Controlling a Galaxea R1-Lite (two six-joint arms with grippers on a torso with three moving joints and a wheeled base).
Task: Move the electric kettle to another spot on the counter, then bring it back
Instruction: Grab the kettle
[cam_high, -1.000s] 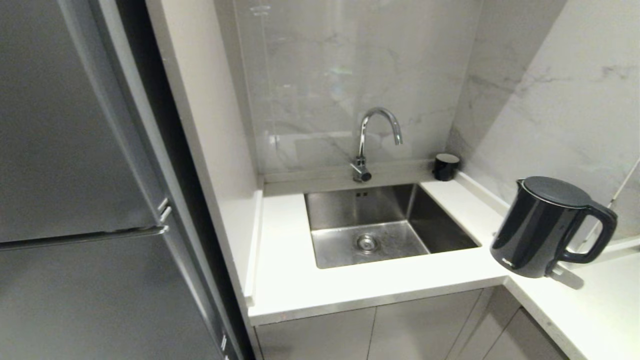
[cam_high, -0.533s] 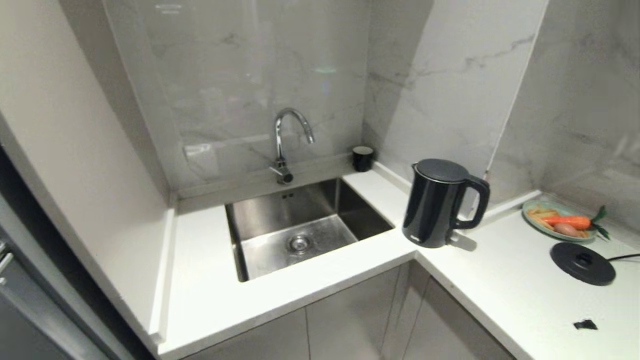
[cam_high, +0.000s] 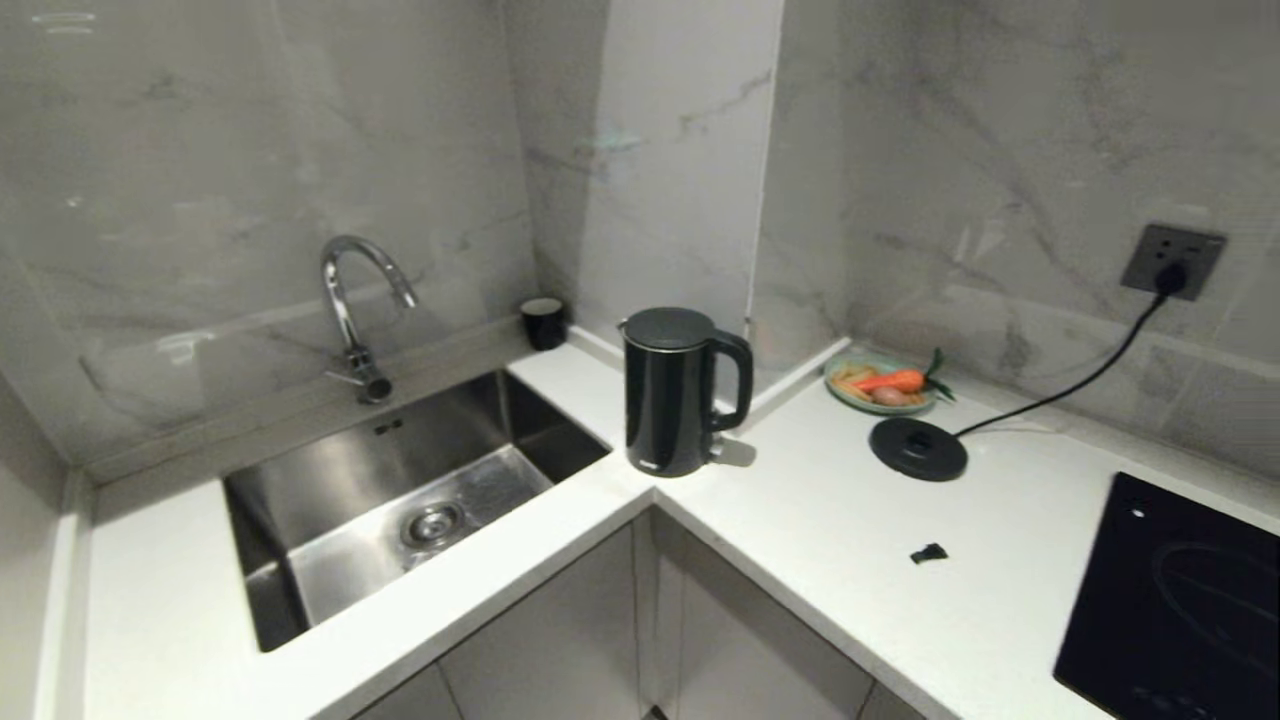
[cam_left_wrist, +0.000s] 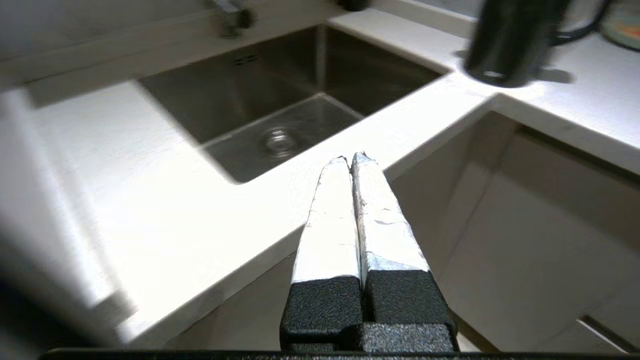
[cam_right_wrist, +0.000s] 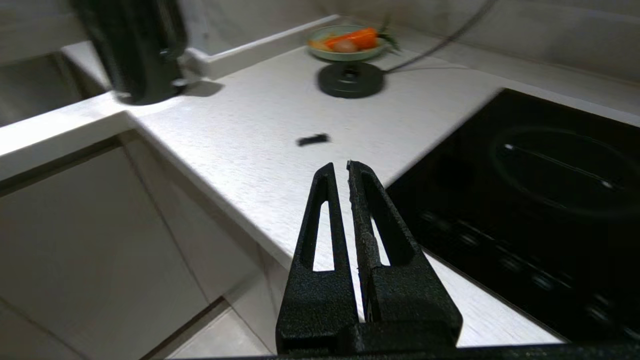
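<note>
Facing the corner of an L-shaped white surface (cam_high: 800, 520), the robot has yet to reach for anything. Farthest left, the left hand (cam_left_wrist: 350, 159) hangs below and in front of the surface edge by the sink (cam_high: 300, 560), fingers pressed closed and empty. The electric kettle (cam_high: 672, 392) stands upright at the inner corner, well ahead of both hands, handle turned toward the right side. The right hand (cam_right_wrist: 341, 165), also closed and empty, hovers before the surface edge, with the round base disc (cam_high: 918, 448) and a plate of vegetables (cam_high: 880, 385) beyond it. A good approach would likely open the right hand first, then close around the handle loop. Compared with a second ago, the whole view has swung rightward; the refrigerator is gone and the hob (cam_high: 1180, 600) has appeared.
</note>
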